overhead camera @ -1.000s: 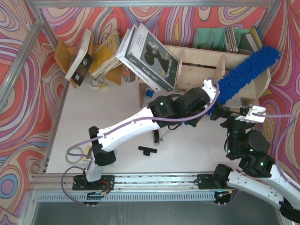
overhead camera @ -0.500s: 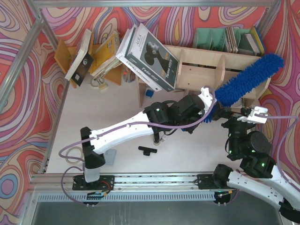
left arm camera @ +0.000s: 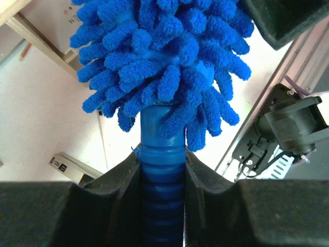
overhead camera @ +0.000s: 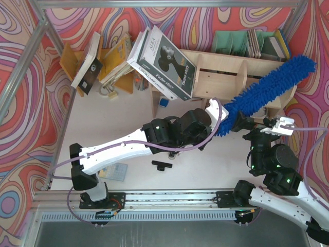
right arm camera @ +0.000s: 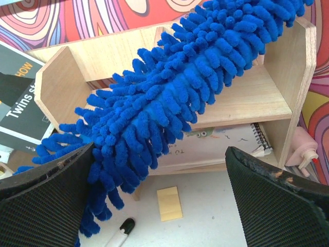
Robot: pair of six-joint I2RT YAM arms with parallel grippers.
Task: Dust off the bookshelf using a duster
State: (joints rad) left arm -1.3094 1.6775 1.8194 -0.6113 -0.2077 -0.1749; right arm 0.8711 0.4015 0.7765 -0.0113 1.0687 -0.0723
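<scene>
Right of centre overhead, my left claw (left arm camera: 162, 170) clenches the duster (overhead camera: 267, 90) by its handle, head over the bookshelf (overhead camera: 216, 77) at right. The right claw (overhead camera: 277, 125) is released. Dusting is in hand; next, I judge, a sweep leftward along the shelf.

Left claw (left arm camera: 162, 160) clamped tight, right claw (right arm camera: 159, 154) spread wide.

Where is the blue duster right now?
In the top view, the duster slants across the right end of the bookshelf. Its handle is clamped in the left pincer, and the open right pincer is close by.
</scene>
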